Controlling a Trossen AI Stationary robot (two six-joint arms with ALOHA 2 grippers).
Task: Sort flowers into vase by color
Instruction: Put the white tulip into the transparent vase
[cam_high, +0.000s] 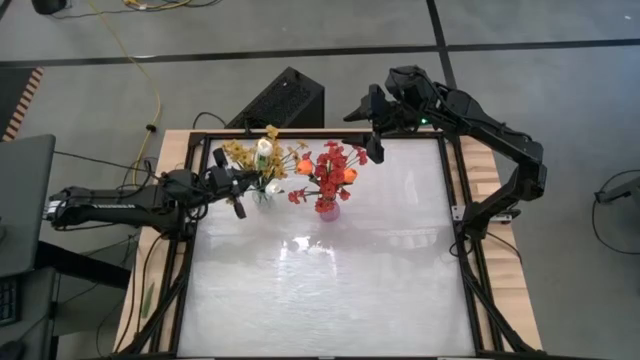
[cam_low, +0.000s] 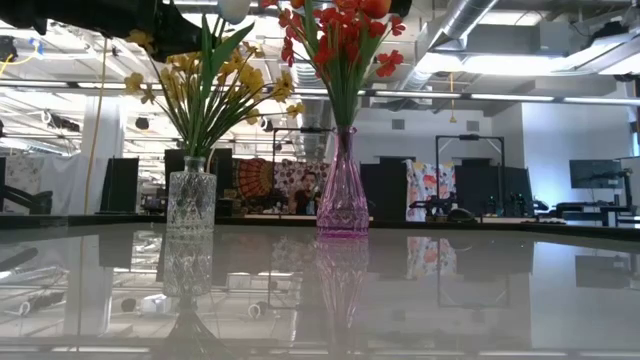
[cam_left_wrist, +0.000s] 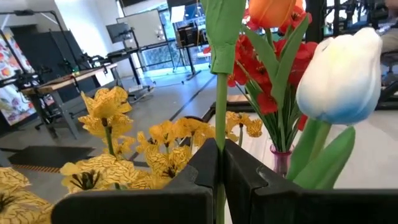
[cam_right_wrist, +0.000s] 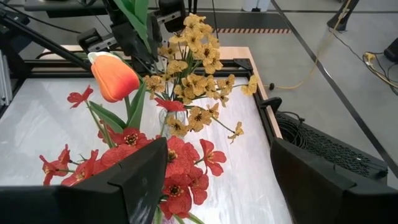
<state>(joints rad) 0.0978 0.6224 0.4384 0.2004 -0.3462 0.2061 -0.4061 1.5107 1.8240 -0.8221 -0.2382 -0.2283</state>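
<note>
White tulip in my left fingers, stem in the clear vase

My left gripper (cam_left_wrist: 219, 180) is clamped on the white tulip's (cam_left_wrist: 341, 78) green stem, holding it in the clear vase (cam_low: 191, 203) of yellow sprays (cam_right_wrist: 198, 59); I judge the stem must next be let go. My right gripper (cam_right_wrist: 217, 177) hangs spread wide and empty beside the pink vase (cam_low: 343, 195) with the red flowers (cam_high: 335, 170) and orange bloom (cam_right_wrist: 114, 76), right of the clear vase. The glossy white tabletop (cam_high: 380, 270) reflects both vases; a workshop lies beyond.
</note>
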